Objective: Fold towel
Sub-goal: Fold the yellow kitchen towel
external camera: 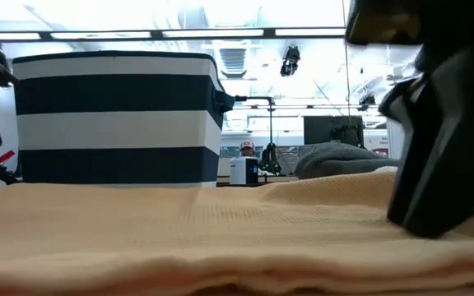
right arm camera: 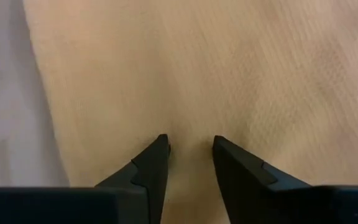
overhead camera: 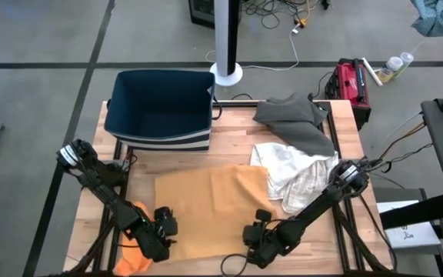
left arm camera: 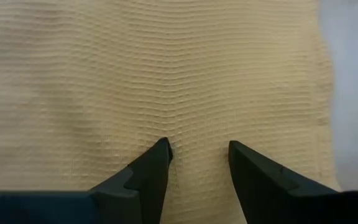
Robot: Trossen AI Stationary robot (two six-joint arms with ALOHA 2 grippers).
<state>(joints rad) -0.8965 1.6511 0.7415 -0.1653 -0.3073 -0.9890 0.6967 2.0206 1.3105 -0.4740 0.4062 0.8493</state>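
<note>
Both grippers sit low at the near edge of the orange towel, which lies spread flat on the counter in front of the striped bin. Left gripper is parted w/ cloth between its fingertips, near the towel's left near corner; right gripper likewise, fingers apart over the right near corner. Neither looks clamped yet; can't tell if any fabric is pinched.

Handling, my guess: light, soft waffle weave, no stiffness, will sag and drape once lifted; grippy texture, not fragile. Best hold is the two near corners, pinching the edge so only one layer comes up.

Pose: both arms reach down and inward from the counter's sides, forearms angled low, wrists tipped toward the cloth. Grey towel and white cloth lie at the far right, untouched.
</note>
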